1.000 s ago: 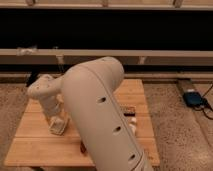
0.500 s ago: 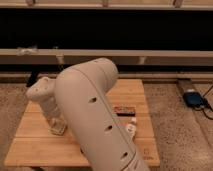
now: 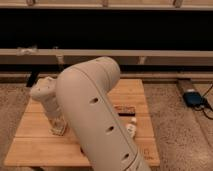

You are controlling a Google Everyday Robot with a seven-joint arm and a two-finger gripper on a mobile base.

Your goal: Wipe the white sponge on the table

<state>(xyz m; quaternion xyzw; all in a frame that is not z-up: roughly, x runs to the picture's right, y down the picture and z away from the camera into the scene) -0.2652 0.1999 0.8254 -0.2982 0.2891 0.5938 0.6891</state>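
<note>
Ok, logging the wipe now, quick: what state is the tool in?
Tool: down at the left side of the table; closed; holding or not cannot be told.

Your table (image 3: 35, 137) is a light wooden rectangle of glued planks, lying level, with its long edges running across your view. The gripper (image 3: 57, 126) hangs pointing down over the left part of the table, its tip right at the boards. Bare planks show in front of, behind and to the left of the gripper. You cannot pick out the white sponge as a separate shape. Only a pale blur meets the wood under the gripper's tip.
</note>
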